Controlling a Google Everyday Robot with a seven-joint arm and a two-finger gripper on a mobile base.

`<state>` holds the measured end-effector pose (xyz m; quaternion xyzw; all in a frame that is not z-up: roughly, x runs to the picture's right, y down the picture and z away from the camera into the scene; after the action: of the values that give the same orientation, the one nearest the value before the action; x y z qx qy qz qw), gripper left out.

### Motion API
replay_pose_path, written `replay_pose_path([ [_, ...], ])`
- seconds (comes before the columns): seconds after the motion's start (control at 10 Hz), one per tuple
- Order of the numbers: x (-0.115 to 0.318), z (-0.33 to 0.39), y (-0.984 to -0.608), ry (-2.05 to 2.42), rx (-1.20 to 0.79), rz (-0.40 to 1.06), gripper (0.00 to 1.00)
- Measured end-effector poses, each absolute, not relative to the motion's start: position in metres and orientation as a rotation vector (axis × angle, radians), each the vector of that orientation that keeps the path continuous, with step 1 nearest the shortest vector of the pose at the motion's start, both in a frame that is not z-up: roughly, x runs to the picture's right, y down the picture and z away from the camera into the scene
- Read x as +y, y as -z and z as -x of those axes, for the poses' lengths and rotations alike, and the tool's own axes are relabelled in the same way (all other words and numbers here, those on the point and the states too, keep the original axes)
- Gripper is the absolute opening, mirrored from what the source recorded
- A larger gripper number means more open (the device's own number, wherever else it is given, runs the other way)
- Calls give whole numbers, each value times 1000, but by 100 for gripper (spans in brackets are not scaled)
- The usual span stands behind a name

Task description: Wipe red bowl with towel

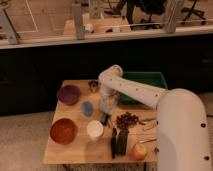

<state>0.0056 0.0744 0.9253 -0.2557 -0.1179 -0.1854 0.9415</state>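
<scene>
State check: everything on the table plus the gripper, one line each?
gripper: open, pointing down over mid-table, nothing seen held
red bowl: upright, looks empty, front left, untouched
purple bowl: upright, looks empty, back left
white cup: upright, right of the red bowl
metal cup: upright, near back edge
apple: resting near front edge
green bin: upright, partly behind the arm
towel: cannot make it out
</scene>
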Motion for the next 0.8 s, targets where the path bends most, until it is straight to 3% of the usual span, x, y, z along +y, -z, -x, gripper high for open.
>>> replay_pose_path([
  [0.3, 80, -10, -939, 373, -244, 531, 56],
  [0.8, 91, -12, -958, 354, -245, 555, 5],
])
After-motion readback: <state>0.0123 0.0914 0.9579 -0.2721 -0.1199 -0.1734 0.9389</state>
